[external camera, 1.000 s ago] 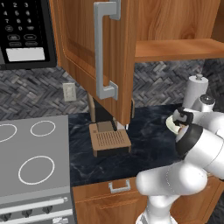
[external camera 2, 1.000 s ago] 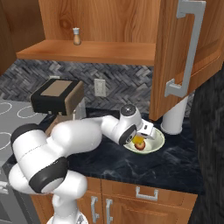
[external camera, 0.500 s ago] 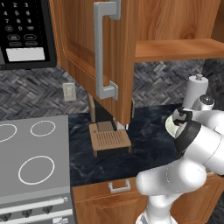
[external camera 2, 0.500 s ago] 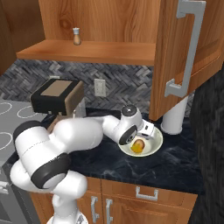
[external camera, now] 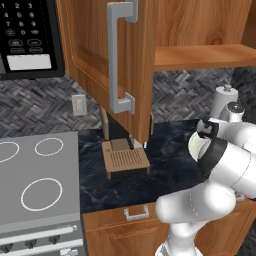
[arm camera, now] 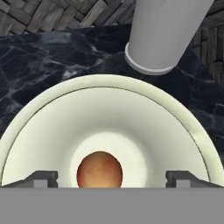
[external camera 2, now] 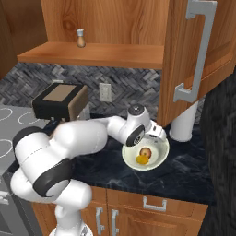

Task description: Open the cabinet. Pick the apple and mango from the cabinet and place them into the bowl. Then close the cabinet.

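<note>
Between our spread fingertips (arm camera: 43, 177), nothing gripped, the apple (arm camera: 99, 170) rests in the bowl (arm camera: 183, 127), mango (external camera 2: 142, 160) touching it. Next we judge the cabinet (external camera 2: 184, 55) door stiff and hinged; best held mid-bar on its handle (external camera 2: 196, 55)

Arm extended forward from the base, elbow bent, forearm reaching out level and the wrist turned downward. Gripper (arm camera: 111, 177) points down with its jaws spread wide; the two dark fingertips (arm camera: 41, 177) sit far apart at either side of the hand view, nothing clamped between them.
</note>
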### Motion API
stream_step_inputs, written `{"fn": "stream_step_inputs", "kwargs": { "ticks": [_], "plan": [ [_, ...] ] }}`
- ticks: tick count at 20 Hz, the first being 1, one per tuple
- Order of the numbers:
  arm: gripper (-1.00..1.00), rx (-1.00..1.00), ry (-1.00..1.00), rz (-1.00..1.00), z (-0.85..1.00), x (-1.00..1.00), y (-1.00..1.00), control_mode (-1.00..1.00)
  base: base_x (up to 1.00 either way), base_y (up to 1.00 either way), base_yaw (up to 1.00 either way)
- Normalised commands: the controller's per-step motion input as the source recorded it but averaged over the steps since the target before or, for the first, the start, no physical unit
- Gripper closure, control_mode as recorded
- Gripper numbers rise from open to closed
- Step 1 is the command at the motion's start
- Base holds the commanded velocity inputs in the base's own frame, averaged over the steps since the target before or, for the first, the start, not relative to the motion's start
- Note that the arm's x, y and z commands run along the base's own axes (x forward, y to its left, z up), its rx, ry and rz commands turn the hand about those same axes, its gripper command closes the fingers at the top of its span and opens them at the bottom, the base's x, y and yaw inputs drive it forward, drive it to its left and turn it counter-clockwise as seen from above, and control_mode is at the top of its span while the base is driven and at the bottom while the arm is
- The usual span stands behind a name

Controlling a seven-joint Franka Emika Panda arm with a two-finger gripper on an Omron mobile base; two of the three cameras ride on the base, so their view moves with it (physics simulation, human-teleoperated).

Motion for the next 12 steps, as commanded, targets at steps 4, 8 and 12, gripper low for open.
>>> {"fn": "stream_step_inputs", "kwargs": {
  "ticks": [4,8,12],
  "plan": [
    [-1.00,0.00,0.06,0.00,0.35,0.00,0.00,-1.00,0.00,0.00,0.00],
    [-1.00,0.00,0.01,0.00,0.25,-0.25,0.00,-1.00,0.00,0.00,0.00],
    [-1.00,0.00,0.00,0.00,0.12,-0.57,0.00,-1.00,0.00,0.00,0.00]
  ]
}}
